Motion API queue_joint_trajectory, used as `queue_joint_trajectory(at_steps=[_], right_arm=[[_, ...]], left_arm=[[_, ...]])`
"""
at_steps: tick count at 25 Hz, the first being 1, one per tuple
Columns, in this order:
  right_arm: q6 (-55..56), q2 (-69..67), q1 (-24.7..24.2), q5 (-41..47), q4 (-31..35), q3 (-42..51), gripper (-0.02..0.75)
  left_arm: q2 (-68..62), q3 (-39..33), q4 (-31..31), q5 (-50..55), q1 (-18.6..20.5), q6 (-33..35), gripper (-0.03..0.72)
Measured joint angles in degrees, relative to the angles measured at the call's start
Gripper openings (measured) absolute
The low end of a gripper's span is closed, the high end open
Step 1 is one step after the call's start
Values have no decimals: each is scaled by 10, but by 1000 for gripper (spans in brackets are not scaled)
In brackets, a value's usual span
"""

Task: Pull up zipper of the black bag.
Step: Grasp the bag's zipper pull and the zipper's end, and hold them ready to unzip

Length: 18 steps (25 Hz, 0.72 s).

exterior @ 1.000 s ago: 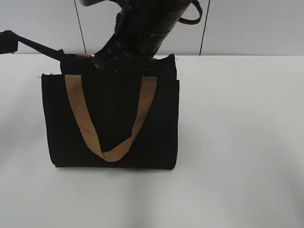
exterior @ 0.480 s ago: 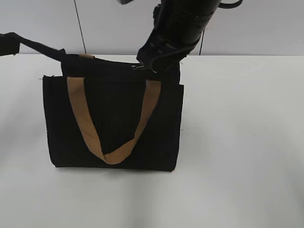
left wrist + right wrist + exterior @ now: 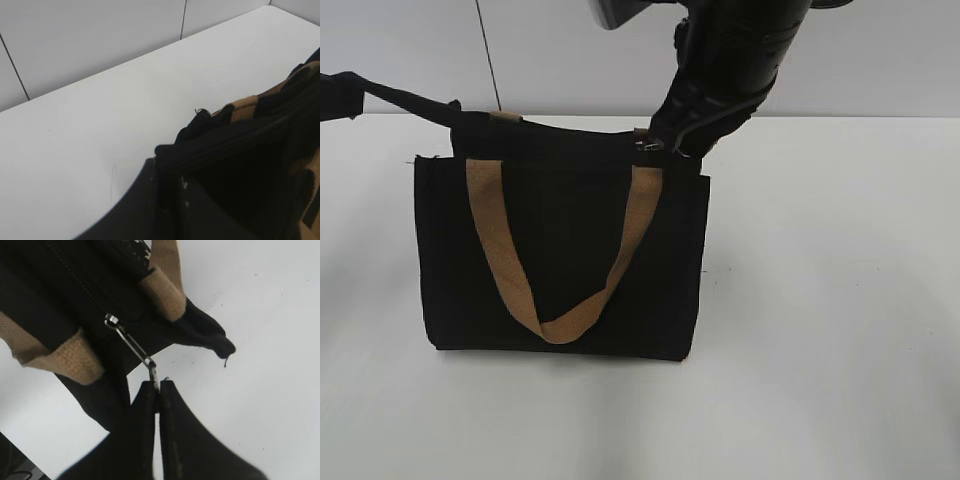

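The black bag (image 3: 560, 240) stands upright on the white table, its tan handle hanging down the front. My right gripper (image 3: 665, 135) reaches down from above to the bag's top edge near its right end. In the right wrist view the right gripper (image 3: 158, 386) is shut on the zipper (image 3: 132, 346), a grey metal pull drawn taut from the slider on the dark zip line. My left gripper (image 3: 338, 95), at the far left, is shut on a black strap at the bag's top left corner. In the left wrist view its jaws (image 3: 167, 187) pinch black fabric of the bag (image 3: 240, 165).
The white table (image 3: 820, 300) runs to a pale panelled wall (image 3: 880, 60) behind the bag. The right arm's dark body (image 3: 730, 50) hangs over the bag's back right corner.
My right gripper has moved to the right along the bag's top edge, taking the zipper pull with it from the left-middle to near the right end. The left gripper has held still.
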State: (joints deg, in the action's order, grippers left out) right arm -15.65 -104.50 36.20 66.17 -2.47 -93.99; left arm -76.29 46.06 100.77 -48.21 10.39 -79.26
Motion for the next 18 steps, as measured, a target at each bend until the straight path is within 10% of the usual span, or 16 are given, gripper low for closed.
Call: queue_joint_trajectory(at_steps=[11,18], right_arm=[[-10,0,0,2,3,0,20],[-40,6,-3,25,21,0,566]], left_arm=[[0,0,0,5,0,0,55],[0,0,-1,77,0,-38,561]])
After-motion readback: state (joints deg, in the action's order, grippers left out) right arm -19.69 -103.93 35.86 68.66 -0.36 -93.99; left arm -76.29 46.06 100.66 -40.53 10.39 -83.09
